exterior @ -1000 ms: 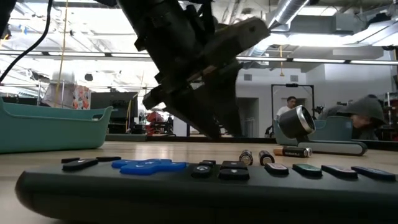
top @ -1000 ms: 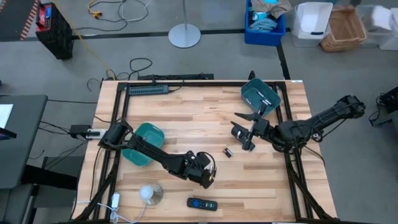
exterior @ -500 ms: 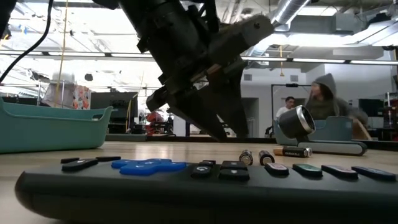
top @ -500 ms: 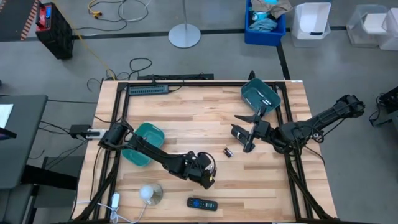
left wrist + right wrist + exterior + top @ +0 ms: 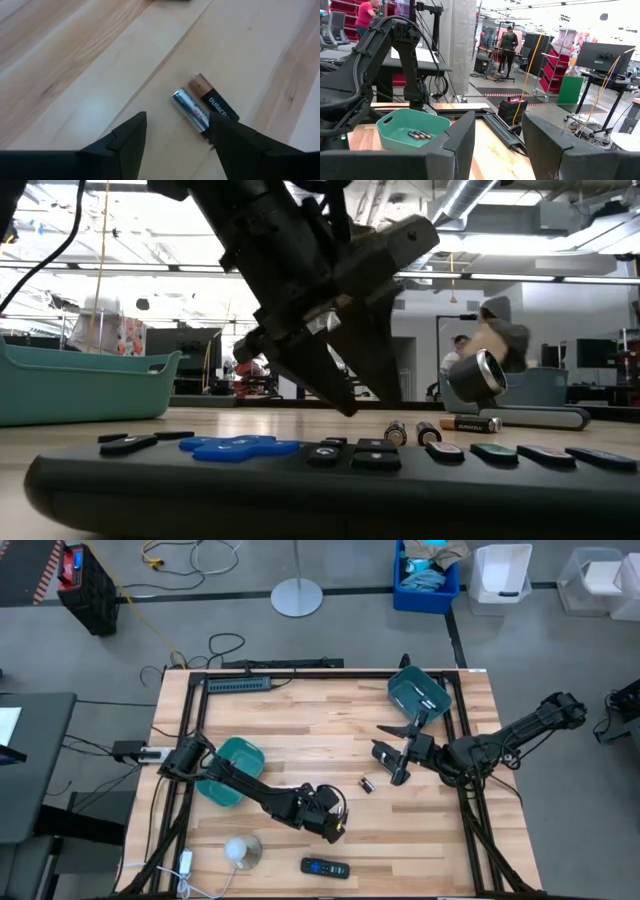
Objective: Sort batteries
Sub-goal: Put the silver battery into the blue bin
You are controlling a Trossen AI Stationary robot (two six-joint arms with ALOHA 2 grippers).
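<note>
Two small batteries (image 5: 367, 784) lie side by side on the wooden table: a silvery one (image 5: 191, 108) and a black one with a copper end (image 5: 214, 102). In the low view they show end-on (image 5: 396, 432), with another black and copper cell (image 5: 470, 423) lying behind. My left gripper (image 5: 338, 824) hangs open just short of the pair, fingers (image 5: 131, 140) pointing down at the bare wood (image 5: 350, 395). My right gripper (image 5: 386, 746) waits open to the right of the pair, level and facing the teal bin (image 5: 410, 131) that holds several batteries (image 5: 418, 134).
A black remote control (image 5: 325, 867) lies near the table's near edge, filling the low view's foreground (image 5: 300, 480). A white ball on a round grey base stands near the left near corner. A second teal bin (image 5: 418, 692) sits at the far right. People move in the room behind.
My left gripper has turned a little and sunk slightly toward the table, staying above the wood near the two batteries. The batteries have not moved. A person in the room behind has walked across.
</note>
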